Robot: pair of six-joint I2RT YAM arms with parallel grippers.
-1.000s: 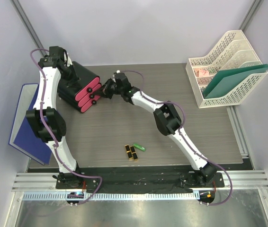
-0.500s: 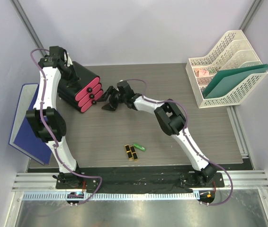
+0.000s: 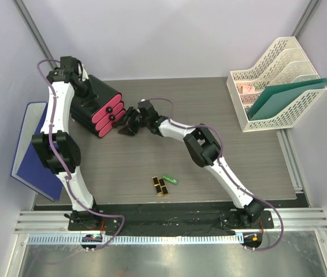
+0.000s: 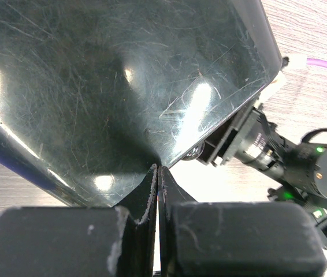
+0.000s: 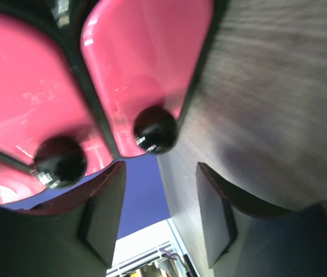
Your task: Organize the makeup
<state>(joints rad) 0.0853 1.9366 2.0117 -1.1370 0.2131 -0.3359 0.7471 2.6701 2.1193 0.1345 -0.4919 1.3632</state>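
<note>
The makeup in view is two black-and-gold lipsticks [image 3: 160, 186] and a green tube [image 3: 170, 179], lying together near the table's front edge, far from both grippers. My right gripper [image 3: 125, 123] [image 5: 160, 173] is open and empty, facing the pink drawer fronts [image 5: 146, 63] of the black box [image 3: 94, 95]. A black round knob [image 5: 155, 130] sits just beyond its fingertips, not between them. My left gripper [image 3: 81, 82] [image 4: 158, 169] is shut on nothing, its tips pressed against the box's glossy black top [image 4: 123, 81].
A beige file rack [image 3: 270, 69] holding a green folder [image 3: 285, 98] stands at the back right. A blue board [image 3: 30, 150] leans off the table's left edge. The right arm [image 4: 290, 161] shows beside the box in the left wrist view.
My right gripper has opened, pulled a little back and down from the drawer knobs, then edged toward the lowest knob again. The left arm, box and makeup have not moved.
</note>
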